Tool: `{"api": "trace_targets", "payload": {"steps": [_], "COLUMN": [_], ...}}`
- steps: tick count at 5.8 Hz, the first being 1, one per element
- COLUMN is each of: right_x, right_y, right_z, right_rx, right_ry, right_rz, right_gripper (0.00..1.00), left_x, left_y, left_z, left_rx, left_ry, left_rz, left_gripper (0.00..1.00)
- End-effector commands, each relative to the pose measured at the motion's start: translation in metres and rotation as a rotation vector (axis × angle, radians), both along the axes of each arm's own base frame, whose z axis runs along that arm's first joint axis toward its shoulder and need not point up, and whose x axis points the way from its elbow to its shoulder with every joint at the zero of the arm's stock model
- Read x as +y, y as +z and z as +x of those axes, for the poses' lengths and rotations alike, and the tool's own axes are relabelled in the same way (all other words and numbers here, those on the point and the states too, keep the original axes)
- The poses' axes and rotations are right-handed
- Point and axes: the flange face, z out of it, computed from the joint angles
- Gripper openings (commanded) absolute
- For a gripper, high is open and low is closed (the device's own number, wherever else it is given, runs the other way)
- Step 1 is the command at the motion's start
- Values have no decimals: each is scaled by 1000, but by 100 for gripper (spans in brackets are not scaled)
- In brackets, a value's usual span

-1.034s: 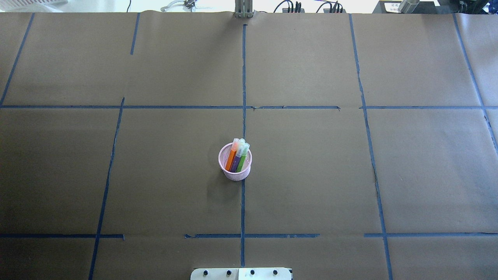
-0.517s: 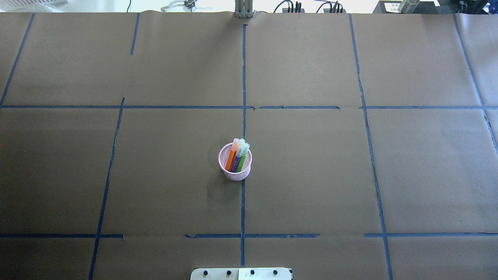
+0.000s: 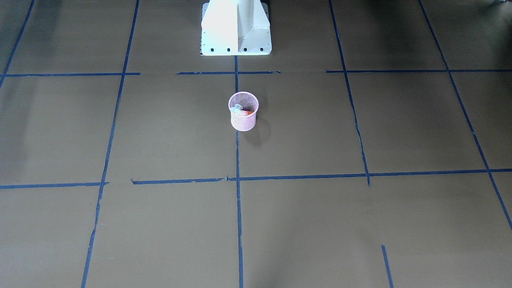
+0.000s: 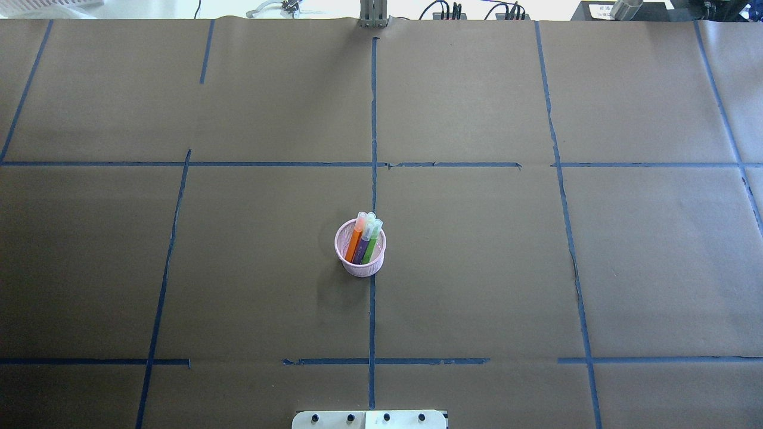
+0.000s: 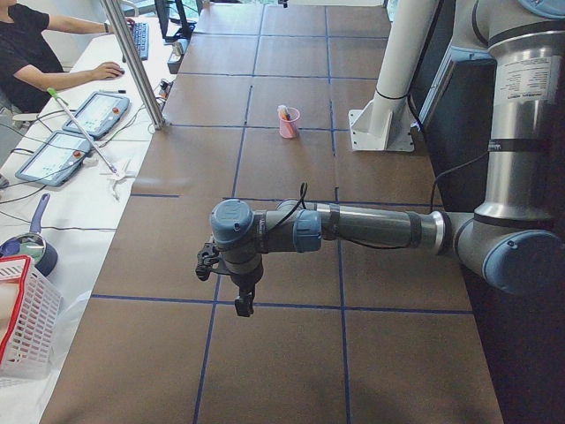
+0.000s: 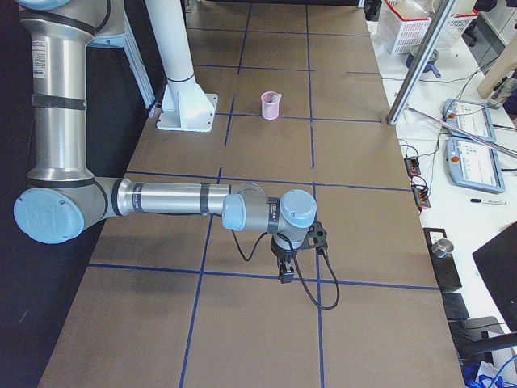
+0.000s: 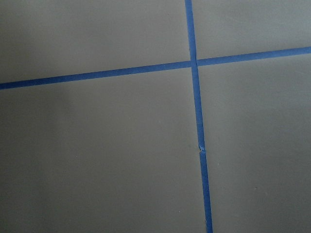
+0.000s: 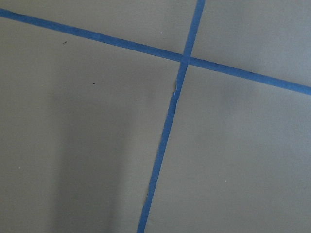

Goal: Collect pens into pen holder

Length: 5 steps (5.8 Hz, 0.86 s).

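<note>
The pink wire-mesh pen holder stands upright near the table's middle, on the central tape line; it also shows in the front view, the left view and the right view. The orange pen, the purple pen and the green pen stand inside it, pale ends up, leaning on the far rim. My left gripper shows only in the left side view and my right gripper only in the right side view, both far from the cup above bare table. I cannot tell whether they are open or shut.
Brown paper with blue tape lines covers the table. The robot's white base stands on the near side of the cup. Operator desks with tablets, a person and a white basket lie beyond the table's far edge.
</note>
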Motion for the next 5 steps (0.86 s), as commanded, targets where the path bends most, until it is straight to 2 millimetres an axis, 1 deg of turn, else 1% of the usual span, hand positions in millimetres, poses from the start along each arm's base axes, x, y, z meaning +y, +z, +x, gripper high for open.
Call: {"api": "trace_targets", "payload": {"steps": [1,2,3,4,5], "right_x": [1,-1,-13,-12,-12], "right_y": [4,-3,-24,-32,-35], "right_z": [0,0,1,16,17], "right_rx": [5,1,0,0,7], "right_ry": [20,21,24,54,55], "right_rz": [-30,-12,26,42,49], "right_gripper": [100,100,100,100,100], "left_x": [-3,-2,-3,-4,6], "left_y": [-7,-6,-6,-13,-7], "left_z": [1,1,1,8,9], "left_rx": [2,4,7,99,114], "left_ry": [-8,-6,-8,-9,-12], "left_rz": [14,12,7,13,-7], "left_gripper": [100,100,100,100,100]}}
